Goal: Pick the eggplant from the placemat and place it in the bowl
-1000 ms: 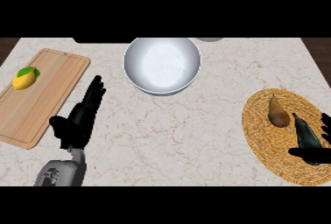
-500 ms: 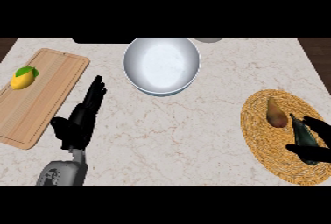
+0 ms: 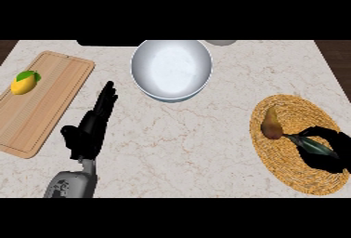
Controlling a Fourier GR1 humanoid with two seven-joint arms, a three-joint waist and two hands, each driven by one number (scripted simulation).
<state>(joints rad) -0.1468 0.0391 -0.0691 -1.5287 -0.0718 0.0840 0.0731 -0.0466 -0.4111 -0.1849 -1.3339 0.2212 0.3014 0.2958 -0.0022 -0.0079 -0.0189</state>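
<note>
The eggplant [image 3: 314, 145] lies on the round woven placemat [image 3: 288, 174] near the bench's [image 3: 205, 139] right edge, dark and slender, pointing toward the mat's middle. The right hand [image 3: 328, 149] is over it, fingers and thumb curled round its body, so that most of the eggplant is hidden and only its upper side and tip show. Whether it is lifted off the mat cannot be told. Just beside its tip, on the same mat, lies a brownish pear [image 3: 271, 124], narrow end toward the far edge.

The bowl [image 3: 171, 69], white and wide, sits at the bench's far edge near the middle, well apart from the mat. Behind it a small pale object [image 3: 221, 42] is cut off by the edge.

Along the left edge lies a wooden board [image 3: 48, 111] with a yellow-and-green mango [image 3: 24, 83] on its far end. The left hand [image 3: 89, 132] rests beside the board, fingers straight and holding nothing.
</note>
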